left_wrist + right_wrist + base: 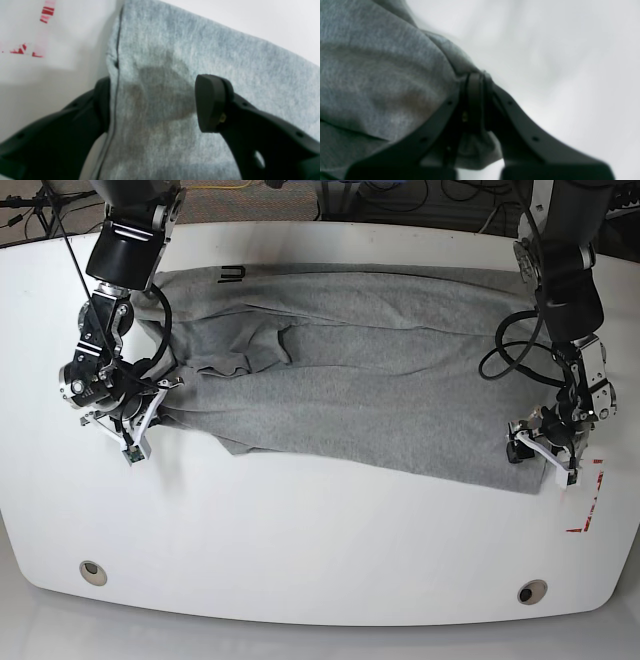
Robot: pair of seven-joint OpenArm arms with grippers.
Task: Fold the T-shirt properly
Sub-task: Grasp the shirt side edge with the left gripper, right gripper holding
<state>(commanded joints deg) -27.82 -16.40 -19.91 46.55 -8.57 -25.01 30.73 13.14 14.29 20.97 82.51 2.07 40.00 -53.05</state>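
Though spread across the far half of the white table [320,560], the T-shirt [380,380] not yet a tidy packet. Lies long-ways between the two arms, grey side up, only a scrap of black lettering [232,275] showing at the far edge near the right arm. Looks doubled over once along its length, judging by the layered edge in the left wrist view; cannot confirm how many layers. Still rumpled at the right-arm end: bunched ridges and a loose fold around the sleeve area. Near edge runs slantwise, not square to the table.

Right gripper [476,82]: fingers pressed together, a pinch of grey cloth caught between them, a small tuft hanging below the pads. Fabric pulled up slightly from that pinch. View badly blurred.

Left gripper [152,102]: spread wide, nothing held. One finger [208,103] over the cloth, the other off the shirt's side edge, so straddling the hem at that corner. Whether pads touch the cloth — cannot tell. Red tape mark [590,510] on the table just beside this corner.

Progress, as a judgement: early to middle. One lengthwise fold perhaps in place; wrinkles unsmoothed; crosswise folds all left to do. Left corner ungrasped as things stand. Risk: with only one end pinched, dragging likely to skew the layers further.
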